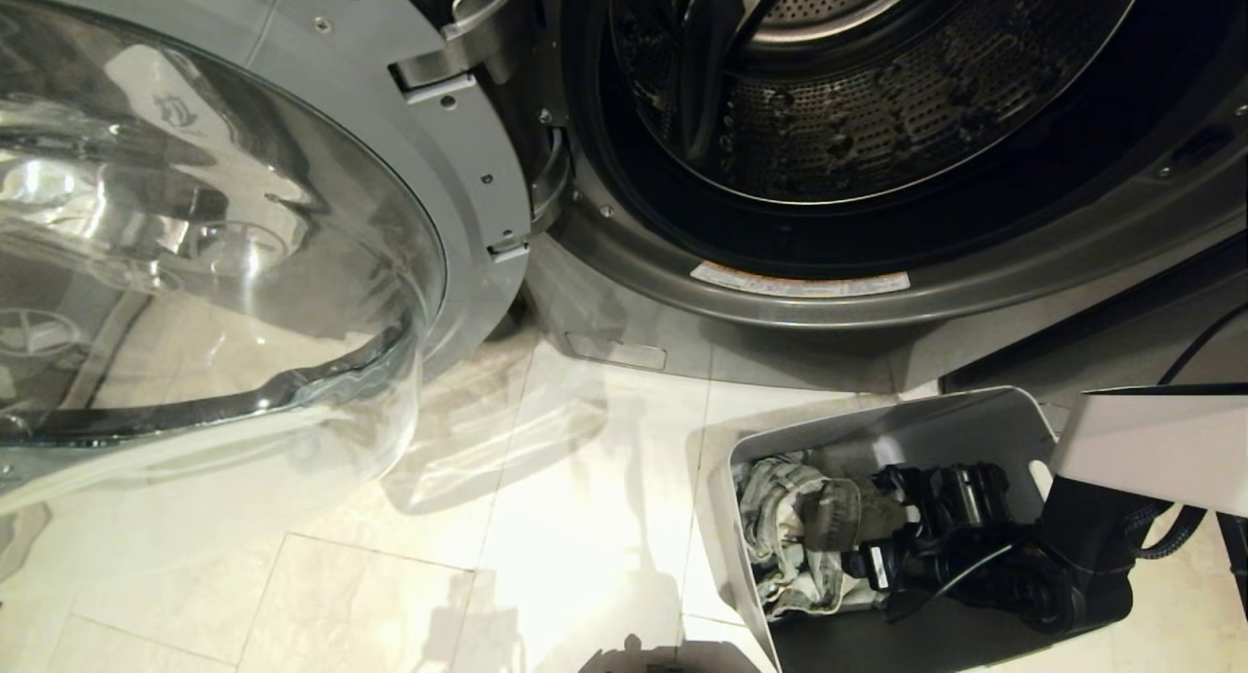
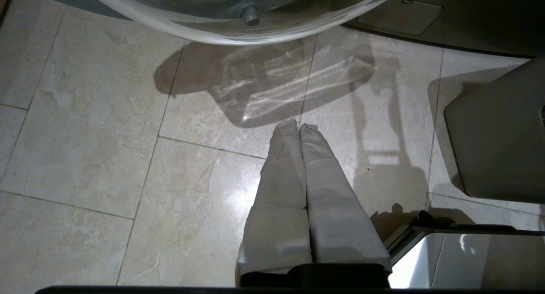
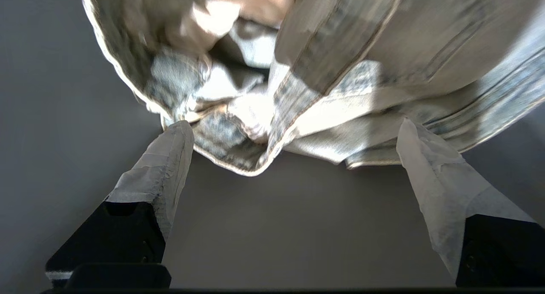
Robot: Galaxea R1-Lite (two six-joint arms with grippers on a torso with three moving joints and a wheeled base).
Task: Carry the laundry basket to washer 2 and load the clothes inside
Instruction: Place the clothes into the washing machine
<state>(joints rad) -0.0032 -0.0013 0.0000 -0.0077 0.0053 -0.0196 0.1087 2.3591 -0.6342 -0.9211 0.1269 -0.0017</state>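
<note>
Washer 2 (image 1: pixel 780 307), dark grey, stands ahead with its perforated drum (image 1: pixel 858 117) exposed. The grey laundry basket (image 1: pixel 877 419) sits on the floor at the lower right, below the washer's opening. The clothes (image 1: pixel 795 541), faded denim-like fabric, lie bunched in the basket's left end. My right gripper (image 1: pixel 873 546) is down inside the basket, open. In the right wrist view its taped fingertips (image 3: pixel 181 130) straddle the near edge of the clothes (image 3: pixel 340 51), above the basket's bare floor (image 3: pixel 276 226). My left gripper (image 2: pixel 299 125) hangs shut and empty over the tiles beside the basket (image 2: pixel 494 136).
The washer's round glass door (image 1: pixel 224 244) is swung wide open on the left and reaches low over the pale tiled floor (image 1: pixel 487 556). A white casing of my own body (image 1: pixel 1160 449) and a black cable (image 1: pixel 1170 536) sit beside the basket's right end.
</note>
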